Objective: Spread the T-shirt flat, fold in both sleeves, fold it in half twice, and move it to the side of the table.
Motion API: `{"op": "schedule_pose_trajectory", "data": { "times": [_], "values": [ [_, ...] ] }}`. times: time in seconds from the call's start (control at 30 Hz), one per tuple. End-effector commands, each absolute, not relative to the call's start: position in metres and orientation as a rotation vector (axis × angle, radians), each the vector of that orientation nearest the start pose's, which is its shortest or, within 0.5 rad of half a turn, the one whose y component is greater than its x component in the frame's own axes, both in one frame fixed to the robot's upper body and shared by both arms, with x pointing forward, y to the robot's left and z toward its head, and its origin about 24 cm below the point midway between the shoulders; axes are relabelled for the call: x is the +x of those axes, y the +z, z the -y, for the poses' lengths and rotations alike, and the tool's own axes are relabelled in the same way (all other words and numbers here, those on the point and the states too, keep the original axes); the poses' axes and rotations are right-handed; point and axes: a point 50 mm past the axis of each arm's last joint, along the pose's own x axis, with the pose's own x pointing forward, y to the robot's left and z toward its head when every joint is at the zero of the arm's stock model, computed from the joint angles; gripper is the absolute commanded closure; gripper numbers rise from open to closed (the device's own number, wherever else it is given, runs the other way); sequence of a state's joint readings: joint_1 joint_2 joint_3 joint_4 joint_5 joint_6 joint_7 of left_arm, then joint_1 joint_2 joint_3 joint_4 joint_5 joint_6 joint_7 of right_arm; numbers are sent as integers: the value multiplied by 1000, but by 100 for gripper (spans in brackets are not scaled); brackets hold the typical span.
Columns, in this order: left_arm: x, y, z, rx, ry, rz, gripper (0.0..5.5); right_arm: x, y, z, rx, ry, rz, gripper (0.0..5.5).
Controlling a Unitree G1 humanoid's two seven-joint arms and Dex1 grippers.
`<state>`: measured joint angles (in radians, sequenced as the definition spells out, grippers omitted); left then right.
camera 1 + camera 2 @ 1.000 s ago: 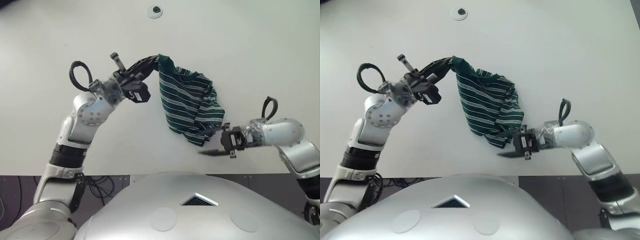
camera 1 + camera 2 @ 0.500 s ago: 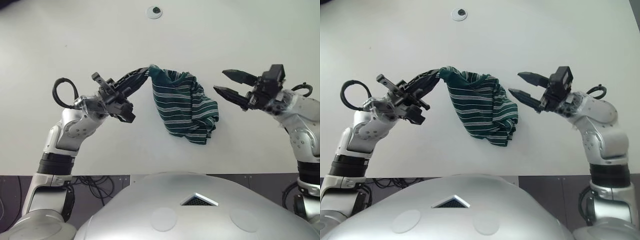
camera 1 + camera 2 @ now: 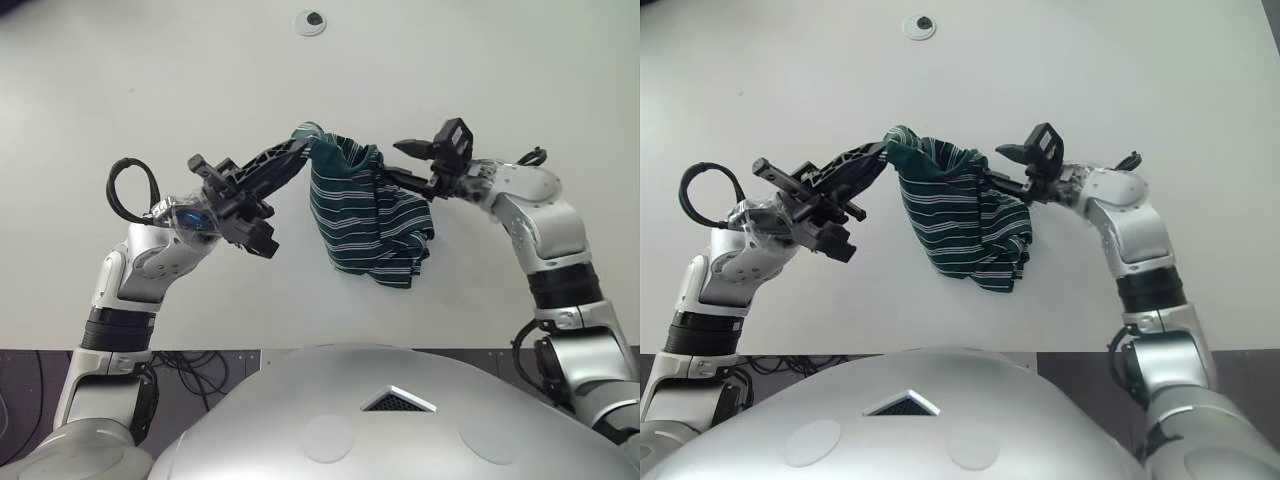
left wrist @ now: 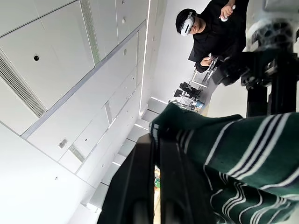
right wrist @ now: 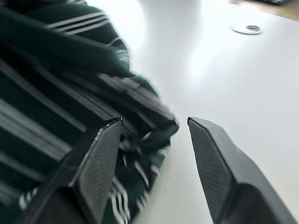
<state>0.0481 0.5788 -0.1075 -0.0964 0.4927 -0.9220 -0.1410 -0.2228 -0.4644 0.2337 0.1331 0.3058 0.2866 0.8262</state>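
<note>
The dark green T-shirt (image 3: 372, 220) with white stripes hangs bunched over the white table (image 3: 480, 80). My left gripper (image 3: 300, 142) is shut on its top left corner and holds it up; the left wrist view shows the fingers (image 4: 156, 140) pinching the cloth (image 4: 233, 154). My right gripper (image 3: 392, 160) is open at the shirt's upper right edge. In the right wrist view its two fingers (image 5: 98, 158) stand apart, with a fold of the striped cloth (image 5: 56, 93) reaching in between them. The shirt's lower part rests in a crumpled heap on the table.
A small round white disc with a dark centre (image 3: 310, 22) lies at the far side of the table. The table's front edge (image 3: 200, 346) runs just ahead of my arms, with cables below it. Bare tabletop surrounds the shirt.
My right gripper left the shirt's lower front edge, swung up and out, then came in to the shirt's upper right edge. The left gripper kept its hold and shifted a little left.
</note>
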Motion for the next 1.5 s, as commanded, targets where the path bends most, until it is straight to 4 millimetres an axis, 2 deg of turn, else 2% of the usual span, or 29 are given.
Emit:
{"op": "schedule_pose_trajectory", "data": {
  "times": [0.03, 0.37, 0.93, 1.13, 1.23, 1.4, 1.5],
  "values": [
    [197, 105, -157, 1006, -723, 834, 549, 275, 39, 143, -51, 1007, -367, 292],
    [194, 110, -156, 1006, -709, 860, 549, 282, 23, 140, -51, 971, -462, 292],
    [195, 114, -156, 1010, -685, 873, 550, 280, 24, 140, -8, 981, -467, 549],
    [195, 115, -155, 1011, -679, 877, 550, 280, 26, 141, -8, 975, -459, 549],
    [199, 116, -159, 1037, -656, 860, 550, 284, 35, 148, -100, 923, -376, 549],
    [213, 123, -172, 1081, -559, 789, 550, 290, 72, 161, -117, 820, -163, 549],
    [229, 134, -186, 1093, -456, 701, 550, 292, 96, 170, -151, 744, -42, 549]
  ]
}}
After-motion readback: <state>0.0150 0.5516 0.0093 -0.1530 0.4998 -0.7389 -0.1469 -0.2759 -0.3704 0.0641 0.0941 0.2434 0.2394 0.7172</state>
